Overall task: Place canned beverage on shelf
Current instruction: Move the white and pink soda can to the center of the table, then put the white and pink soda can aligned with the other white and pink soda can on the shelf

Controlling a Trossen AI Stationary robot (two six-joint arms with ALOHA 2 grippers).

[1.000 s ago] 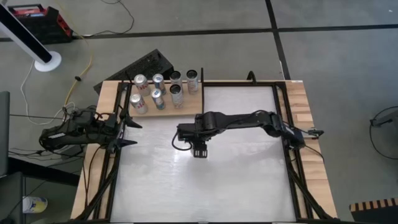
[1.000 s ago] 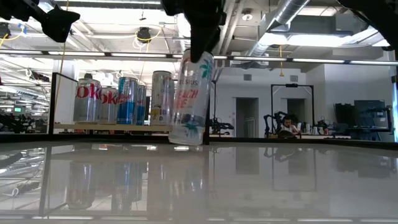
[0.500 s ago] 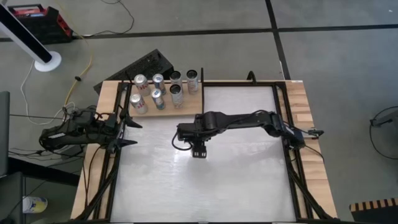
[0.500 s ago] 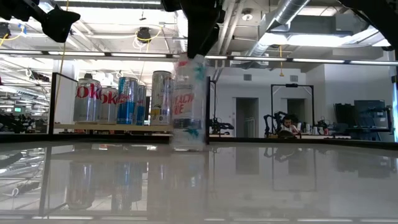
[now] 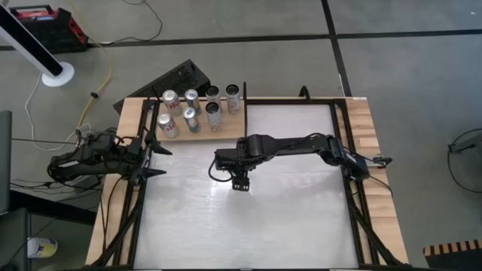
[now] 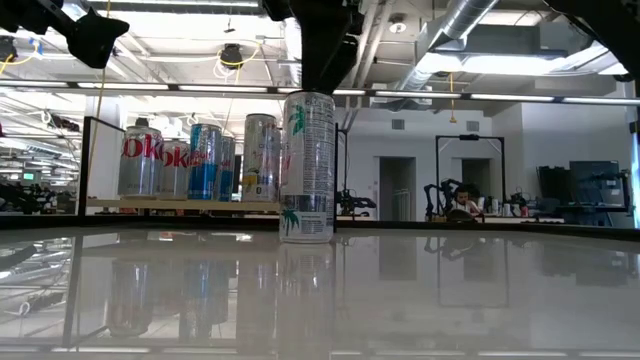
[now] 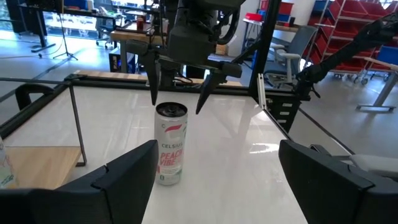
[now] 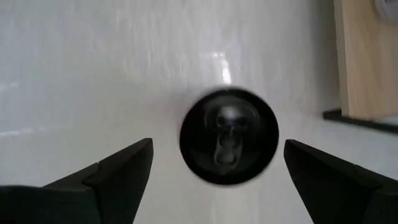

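A tall white Celsius can (image 6: 307, 165) stands upright on its base on the glossy white tabletop, also seen in the left wrist view (image 7: 170, 144) and from above in the right wrist view (image 8: 229, 137). My right gripper (image 7: 176, 107) points down just over the can's top, open, a finger on either side of it and apart from it; in the high view (image 5: 226, 162) it hides the can. The light-wood shelf (image 5: 233, 124) lies at the table's far left and carries several cans (image 5: 188, 109). My left gripper (image 5: 160, 162) waits open at the table's left edge.
The cans on the shelf (image 6: 180, 205) stand close together beyond and to the left of the white can. Black frame rails (image 5: 345, 143) run along the table's sides. Bare white tabletop (image 5: 286, 211) lies near and right of the can.
The white can, which hung tilted below my right gripper a second ago, has swung upright, turned about its axis and now stands on the table. The gripper has stayed above it.
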